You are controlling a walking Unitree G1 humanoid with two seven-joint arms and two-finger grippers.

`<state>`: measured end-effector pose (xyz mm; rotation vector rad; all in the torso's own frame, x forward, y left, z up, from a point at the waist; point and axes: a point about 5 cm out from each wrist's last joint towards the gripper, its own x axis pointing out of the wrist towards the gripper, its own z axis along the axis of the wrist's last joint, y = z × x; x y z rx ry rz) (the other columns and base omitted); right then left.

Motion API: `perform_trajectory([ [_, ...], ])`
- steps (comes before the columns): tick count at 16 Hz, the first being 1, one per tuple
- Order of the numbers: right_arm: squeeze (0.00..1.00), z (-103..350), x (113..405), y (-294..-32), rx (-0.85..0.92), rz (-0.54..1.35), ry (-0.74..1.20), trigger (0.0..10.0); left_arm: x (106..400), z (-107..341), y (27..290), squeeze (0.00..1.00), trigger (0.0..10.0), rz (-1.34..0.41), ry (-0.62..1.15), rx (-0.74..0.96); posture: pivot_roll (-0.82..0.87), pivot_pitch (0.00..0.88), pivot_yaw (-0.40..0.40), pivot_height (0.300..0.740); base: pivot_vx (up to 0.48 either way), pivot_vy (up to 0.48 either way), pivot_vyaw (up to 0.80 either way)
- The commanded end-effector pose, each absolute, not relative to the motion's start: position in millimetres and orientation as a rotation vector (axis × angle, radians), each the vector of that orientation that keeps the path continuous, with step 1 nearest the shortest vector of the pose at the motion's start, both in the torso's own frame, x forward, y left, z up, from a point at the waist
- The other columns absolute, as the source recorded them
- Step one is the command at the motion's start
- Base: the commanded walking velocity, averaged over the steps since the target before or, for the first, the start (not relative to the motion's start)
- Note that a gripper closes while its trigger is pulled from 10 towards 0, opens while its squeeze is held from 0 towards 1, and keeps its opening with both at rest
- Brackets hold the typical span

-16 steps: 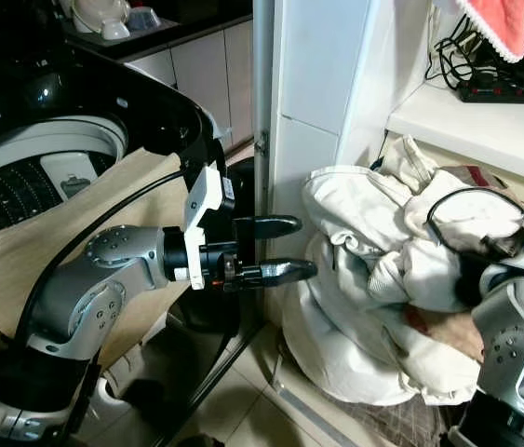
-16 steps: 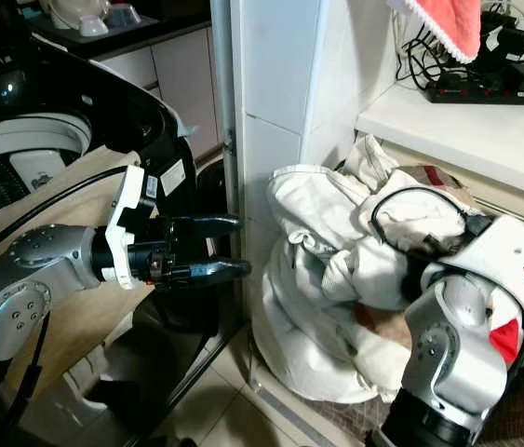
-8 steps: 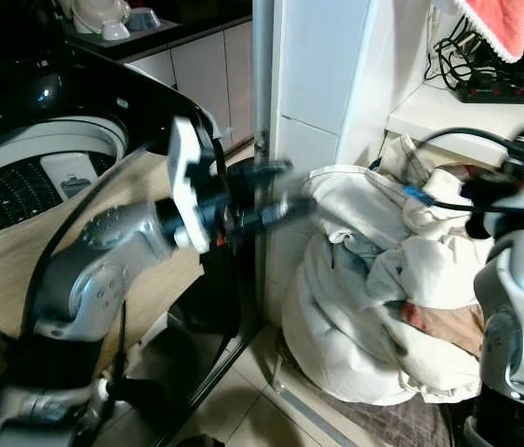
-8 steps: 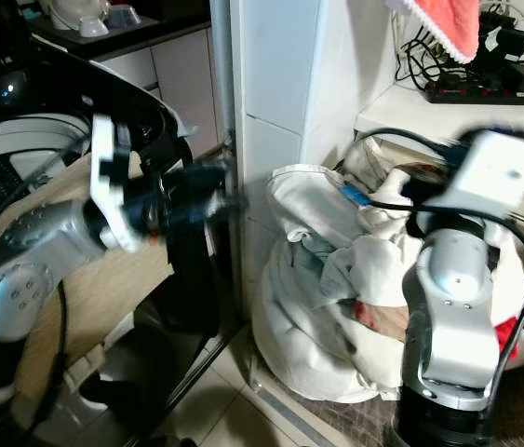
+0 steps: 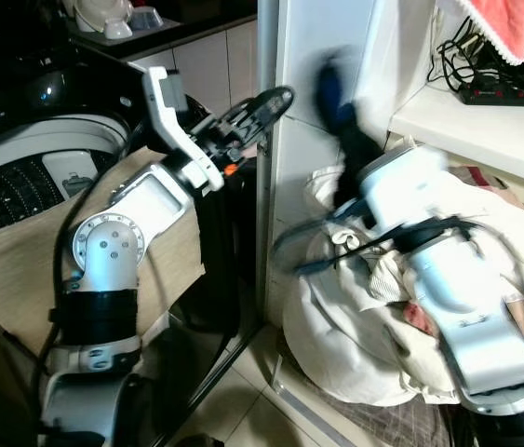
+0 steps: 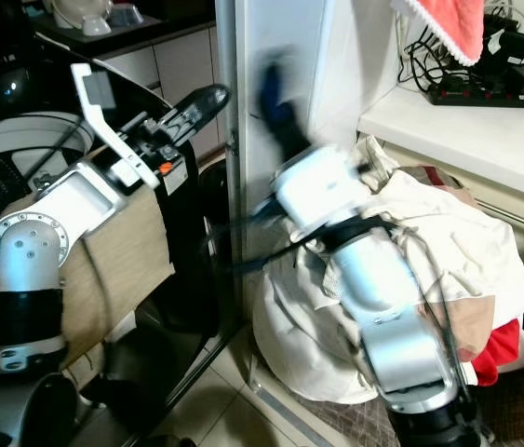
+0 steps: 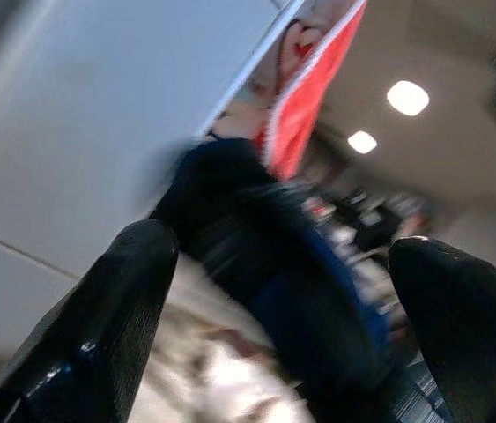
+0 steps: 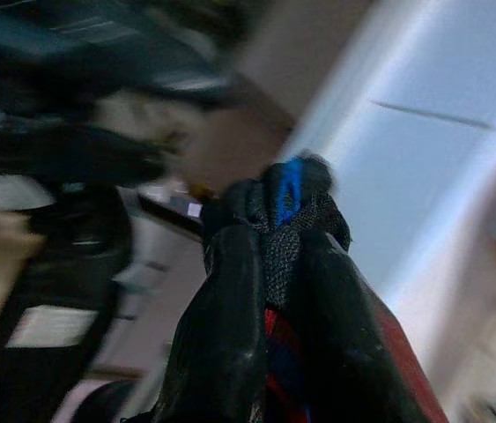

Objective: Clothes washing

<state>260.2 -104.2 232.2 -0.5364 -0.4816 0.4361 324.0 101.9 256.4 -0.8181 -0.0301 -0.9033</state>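
The right gripper (image 8: pixel 270 264) has risen from the laundry pile (image 5: pixel 429 307) at lower right to upper centre, fingers pinching a dark, blue-marked garment (image 8: pixel 287 207): pick-up judged complete, transfer to the washing machine (image 5: pixel 29 177) at left pending. The left gripper (image 5: pixel 266 101), fingers spread and empty, has also risen; the garment hangs just beside it

Right gripper (image 8: pixel 274 256), buried low in the laundry pile (image 5: pixel 448 279) at 4 o'clock a second ago, now raised toward 12 against the white wall, pinching a dark blue-and-black garment (image 5: pixel 336 98), blurred in motion. Left gripper (image 5: pixel 266 102), formerly level and aimed toward 3 o'clock beside the washer (image 5: pixel 38 177), now swung up toward 1 o'clock, fingers (image 7: pixel 115 326) spread wide. Pile uncovered where the right arm had lain.
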Motion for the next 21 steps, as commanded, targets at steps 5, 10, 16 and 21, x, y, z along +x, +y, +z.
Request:
perform_trajectory([
  [5,0.00,226.8,257.2,-91.6,-0.595,0.567,-0.511,0.0,317.2,245.3,83.3,1.00,10.0,-0.937,0.116,-0.929,-0.09,0.000,0.022,0.740,0.000,0.000,0.00],
  [10,0.00,226.1,258.6,-91.7,-0.634,0.586,-0.541,0.0,321.7,236.4,88.6,0.00,10.0,-0.837,0.178,-0.833,-0.08,0.000,0.024,0.740,0.000,0.000,0.00],
  [16,0.00,222.7,259.5,-92.1,-0.657,0.590,-0.542,0.0,309.0,238.2,87.5,0.00,0.0,-0.949,0.199,-0.838,-0.08,0.000,0.027,0.740,0.000,0.000,0.00],
  [21,0.00,222.8,260.7,-92.7,-0.666,0.586,-0.547,0.0,307.9,237.2,86.6,0.00,0.0,-0.961,0.215,-0.851,-0.08,0.000,0.025,0.740,0.000,0.000,0.00],
])
